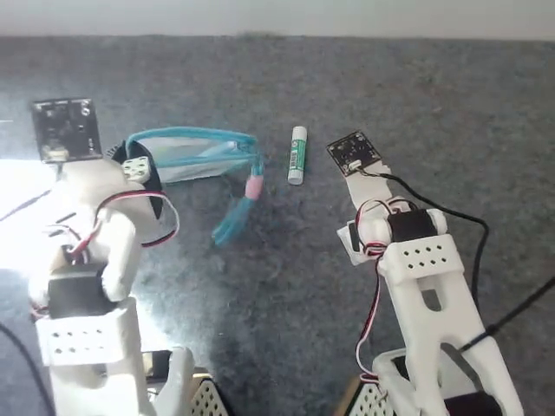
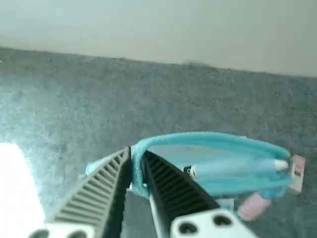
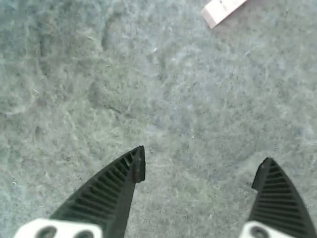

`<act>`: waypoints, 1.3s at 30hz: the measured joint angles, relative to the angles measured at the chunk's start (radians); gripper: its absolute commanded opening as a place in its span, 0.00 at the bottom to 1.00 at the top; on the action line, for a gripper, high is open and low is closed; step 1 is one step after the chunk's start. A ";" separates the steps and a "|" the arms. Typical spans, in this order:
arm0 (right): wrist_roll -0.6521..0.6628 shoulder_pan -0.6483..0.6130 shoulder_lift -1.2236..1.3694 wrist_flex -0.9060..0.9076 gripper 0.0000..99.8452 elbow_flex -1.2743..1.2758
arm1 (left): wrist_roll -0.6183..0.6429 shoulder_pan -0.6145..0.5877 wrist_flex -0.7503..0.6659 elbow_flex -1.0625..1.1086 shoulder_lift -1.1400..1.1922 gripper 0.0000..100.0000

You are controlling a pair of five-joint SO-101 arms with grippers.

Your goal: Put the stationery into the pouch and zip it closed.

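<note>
L pincer (image 2: 137, 166) is clamped on the rim of the blue pouch (image 2: 213, 141), which hangs open above the grey tabletop (image 1: 416, 95). A pen (image 2: 233, 167) lies inside it. Glue stick (image 1: 297, 154) lies nr the pouch's zip end, not touching. R pincer (image 3: 204, 168) is spread wide apart over bare tabletop.

1. The pouch (image 1: 199, 156) is coloured turquoise, with a pink tab (image 1: 253, 187).
2. The glue stick (image 1: 297, 154) is coloured white, banded green.
3. The table (image 1: 260, 295) is covered in mottled grey.
4. The right gripper (image 3: 204, 156) is coloured black and ribbed.
</note>
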 measured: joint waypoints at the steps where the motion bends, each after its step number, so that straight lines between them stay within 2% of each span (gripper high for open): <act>1: 0.000 0.000 0.000 0.000 0.34 0.000 | 0.008 0.002 0.038 -0.038 0.005 0.01; 3: 0.000 0.000 0.000 0.000 0.34 0.000 | 0.014 0.005 0.081 -0.104 0.018 0.01; 6: 0.000 -0.003 0.000 0.000 0.34 0.000 | 0.014 0.002 0.075 -0.071 0.049 0.01; 10: 0.000 -0.003 0.000 0.000 0.34 0.031 | 0.014 -0.003 -0.077 0.026 0.071 0.01; 12: 0.000 -0.002 0.000 0.000 0.34 0.034 | 0.014 -0.003 -0.029 -0.017 0.074 0.01; 16: 0.000 -0.005 0.000 0.000 0.34 0.034 | 0.015 0.002 0.155 -0.195 0.114 0.01; 19: 0.000 -0.003 0.000 0.000 0.34 0.034 | 0.017 0.002 0.155 -0.198 0.130 0.01; 30: 0.005 -0.003 -0.003 0.000 0.34 0.034 | -0.058 -0.005 -0.247 0.169 0.112 0.01; 35: 0.005 0.000 -0.003 0.000 0.34 0.034 | -0.058 -0.009 -0.353 0.285 0.092 0.01; 39: 0.005 0.032 -0.003 0.002 0.34 0.000 | -0.064 -0.087 -0.356 0.308 0.092 0.01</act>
